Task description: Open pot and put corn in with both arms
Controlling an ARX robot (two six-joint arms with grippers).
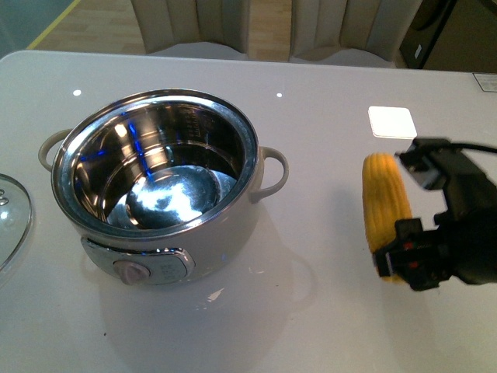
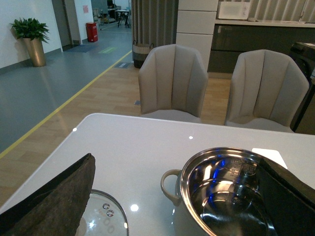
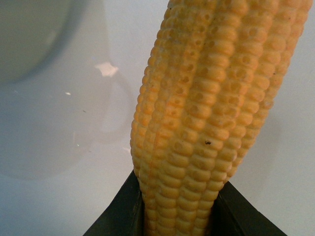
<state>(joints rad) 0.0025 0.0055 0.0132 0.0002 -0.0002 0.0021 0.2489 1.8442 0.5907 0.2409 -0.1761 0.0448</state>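
The cream-white pot (image 1: 155,171) stands open on the white table (image 1: 326,116), left of centre, its steel inside empty. It also shows in the left wrist view (image 2: 224,191). The glass lid (image 1: 12,217) lies on the table at the far left, partly cut off; it shows in the left wrist view too (image 2: 103,219). My right gripper (image 1: 408,260) is shut on the yellow corn (image 1: 386,203) at its near end, to the right of the pot. The cob fills the right wrist view (image 3: 211,108) between the black fingers (image 3: 118,216). My left gripper (image 2: 172,216) is open and empty, out of the front view.
Two grey chairs (image 2: 172,81) stand behind the table's far edge. A bright light patch (image 1: 391,121) lies on the table behind the corn. Bare table surface lies between the pot and the corn.
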